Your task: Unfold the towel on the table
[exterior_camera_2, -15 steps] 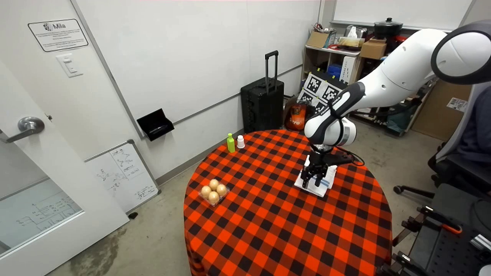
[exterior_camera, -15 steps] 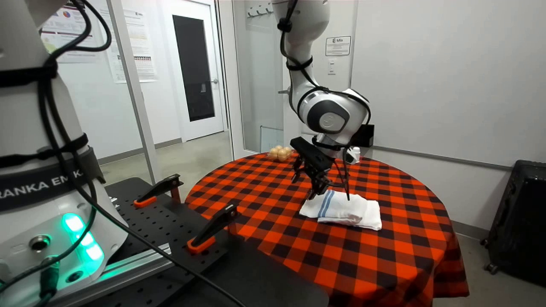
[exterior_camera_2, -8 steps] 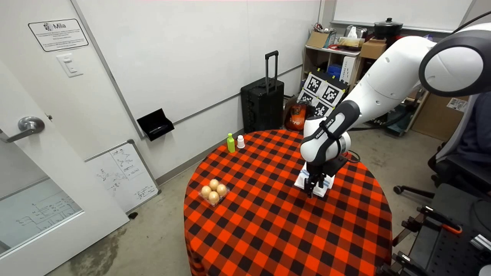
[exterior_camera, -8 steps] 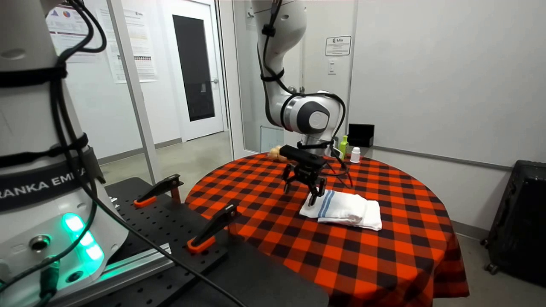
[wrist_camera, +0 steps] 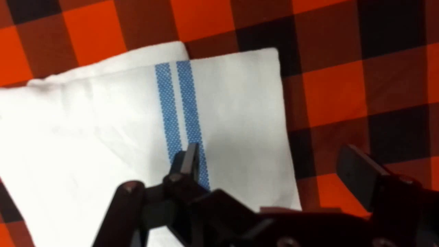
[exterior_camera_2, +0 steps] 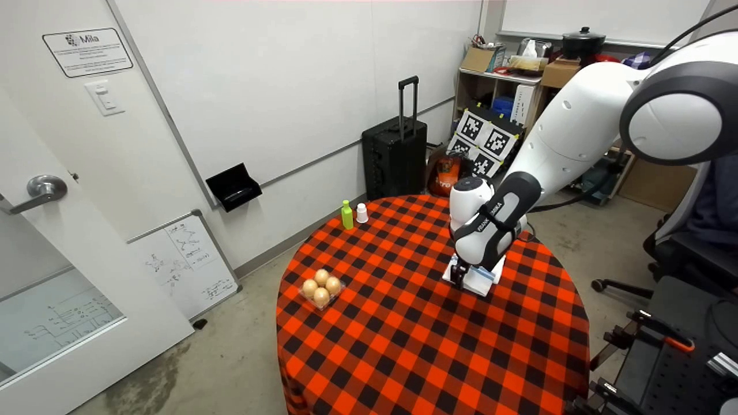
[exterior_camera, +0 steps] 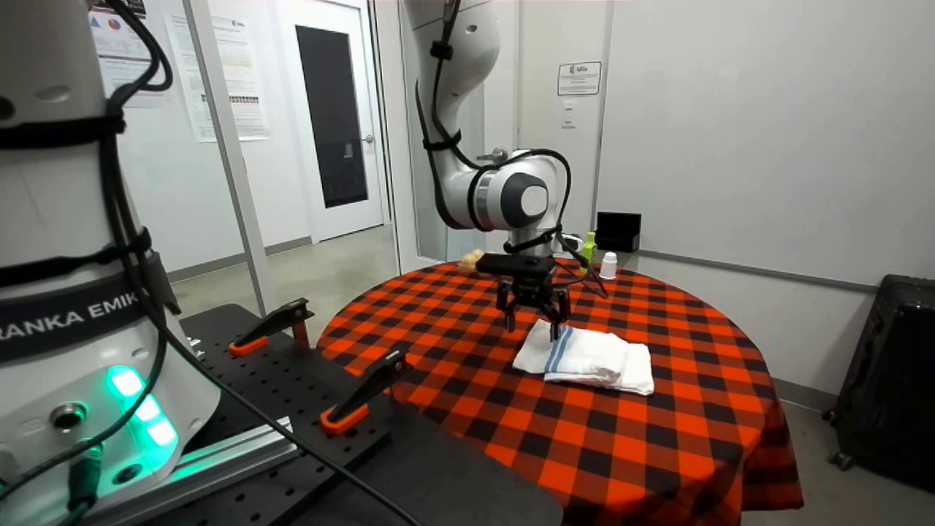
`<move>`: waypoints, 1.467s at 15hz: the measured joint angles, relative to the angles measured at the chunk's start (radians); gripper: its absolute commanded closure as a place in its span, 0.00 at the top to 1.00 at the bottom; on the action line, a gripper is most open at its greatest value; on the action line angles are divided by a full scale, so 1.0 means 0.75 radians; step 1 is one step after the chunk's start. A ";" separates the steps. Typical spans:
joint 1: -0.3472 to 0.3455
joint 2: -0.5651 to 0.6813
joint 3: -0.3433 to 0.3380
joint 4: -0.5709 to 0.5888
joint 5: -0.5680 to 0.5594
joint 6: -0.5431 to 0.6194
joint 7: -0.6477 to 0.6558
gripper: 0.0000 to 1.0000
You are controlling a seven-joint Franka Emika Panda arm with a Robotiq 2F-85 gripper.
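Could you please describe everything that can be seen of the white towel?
The towel is white, woven-looking cloth with two parallel blue stripes near an edge of its upper layer. It lies flat but folded and creased, a lower layer poking out beyond the upper one. It rests on the red-and-black checked table, away from the rim. In the wrist view the open gripper appears to straddle one edge; whether it touches the cloth cannot be told.

robotics lab, franka arm (exterior_camera_2: 576, 127), whiteboard (exterior_camera_2: 282, 86), mila wall sign (exterior_camera_2: 87, 52), printed marker board (exterior_camera_2: 485, 143)
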 measured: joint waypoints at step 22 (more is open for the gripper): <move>0.395 0.111 -0.297 -0.082 -0.082 0.167 0.364 0.62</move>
